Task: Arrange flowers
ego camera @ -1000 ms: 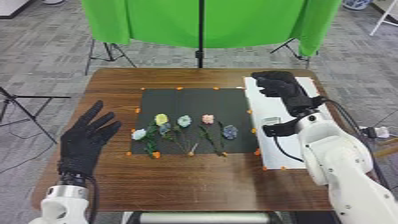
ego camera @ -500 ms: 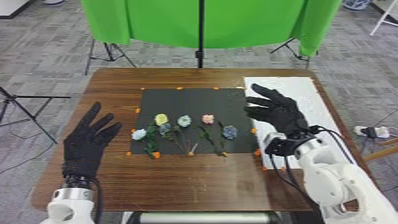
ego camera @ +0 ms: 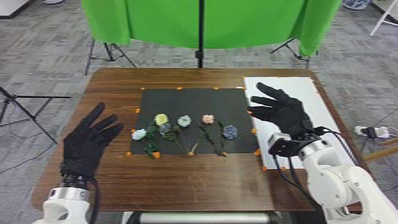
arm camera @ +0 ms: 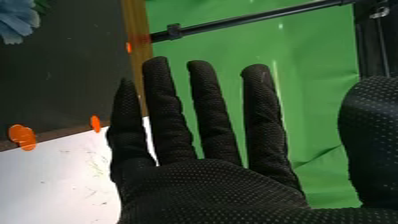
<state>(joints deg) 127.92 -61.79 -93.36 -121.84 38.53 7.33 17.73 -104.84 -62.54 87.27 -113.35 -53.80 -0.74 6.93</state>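
Brown wooden table (ego camera: 178, 187), long-stemmed flowers (ego camera: 184, 120) laid side by side on a black mat (ego camera: 191, 101).
Over the white sheet (ego camera: 296, 86), near the mat, the right hand (ego camera: 284, 115) is spread wide, holding nothing; the left hand (ego camera: 82, 146), only slightly spread, waits left of the mat. Laying-out looks nearly done; to straighten the blue flower (ego camera: 230, 132), pinch lightly below its bloom and lift just clear, lest its leaves drag the neighbours.
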